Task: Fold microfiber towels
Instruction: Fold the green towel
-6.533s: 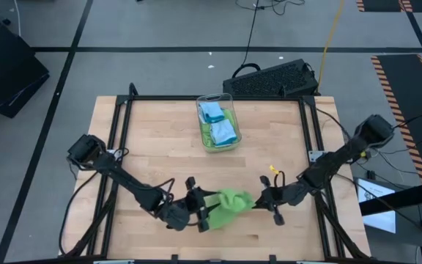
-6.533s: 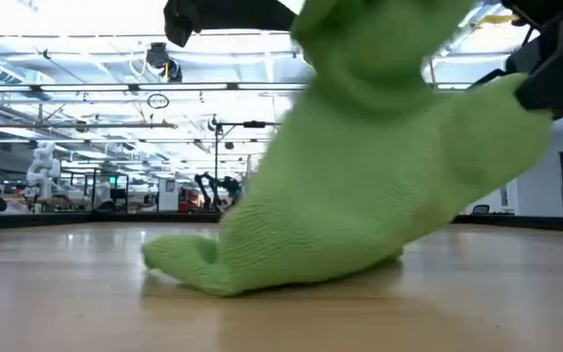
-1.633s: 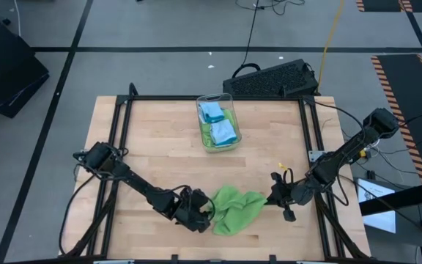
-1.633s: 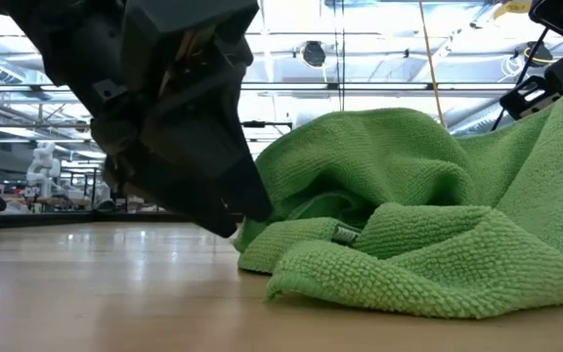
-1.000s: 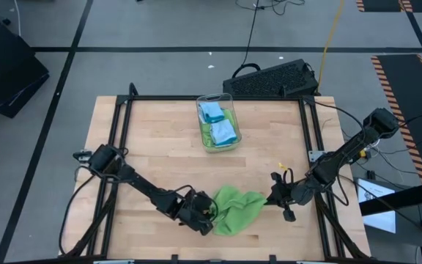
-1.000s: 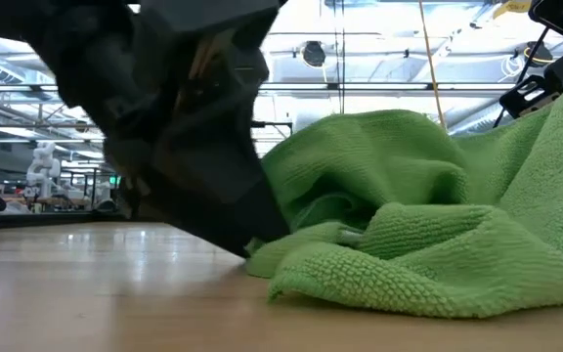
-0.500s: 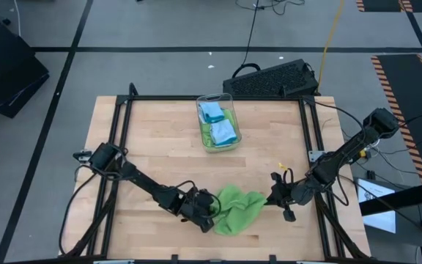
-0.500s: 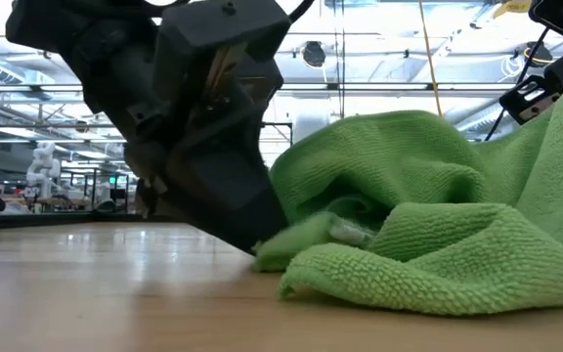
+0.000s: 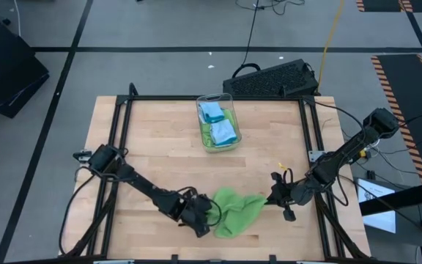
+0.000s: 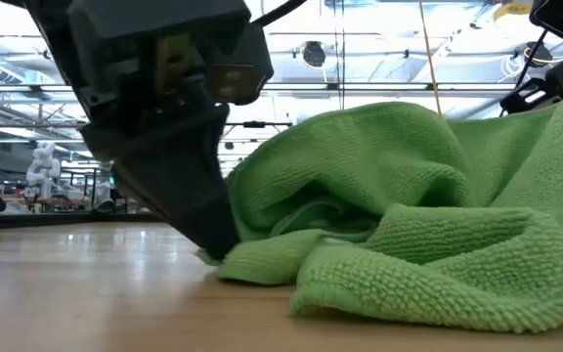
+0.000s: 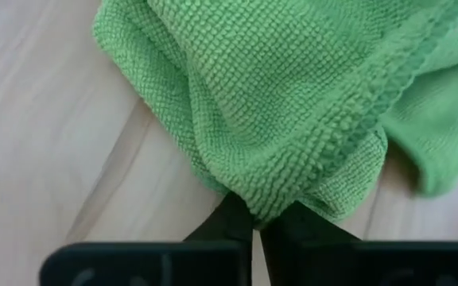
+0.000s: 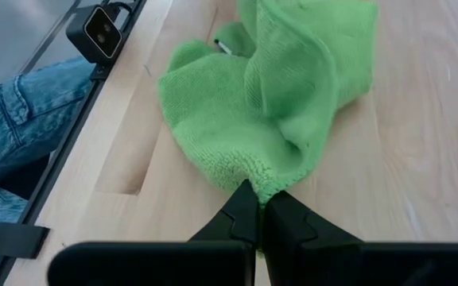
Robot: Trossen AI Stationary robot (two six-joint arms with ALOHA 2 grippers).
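Note:
One lime green microfiber towel (image 9: 234, 209) lies crumpled near the table's front edge, between my two grippers. My left gripper (image 9: 209, 218) is at the towel's left end, shut on it; in the low view it is the dark wedge (image 10: 213, 244) coming down to the tabletop. My right gripper (image 9: 268, 198) is at the towel's right end, also shut on it. More towels, blue and green, lie in a clear bin (image 9: 218, 123) at the far middle. My left gripper pinches a bunched fold at the towel's left end (image 11: 258, 208) between its two fingers, several layers thick. The fingers slant down from the table's left. That end rests low on the table. My right gripper pinches the towel's right edge (image 12: 262, 187) between its fingertips, coming from the table's right. That end is raised, and the cloth slopes slack down from it (image 10: 555, 127) to the table.
A black case (image 9: 273, 79) sits beyond the table's far edge. A black frame rail (image 9: 119, 147) runs along the table's sides. A small camera (image 12: 102, 32) sits at the front edge, with a person's jeans-clad leg (image 12: 22, 119) beyond it. Bare wood lies between towel and bin.
My left gripper has shut on the towel's left end and tipped more steeply downward. That end has been bunched up and drawn a little toward the table's left. My right gripper and the right end have moved slightly toward the table's right.

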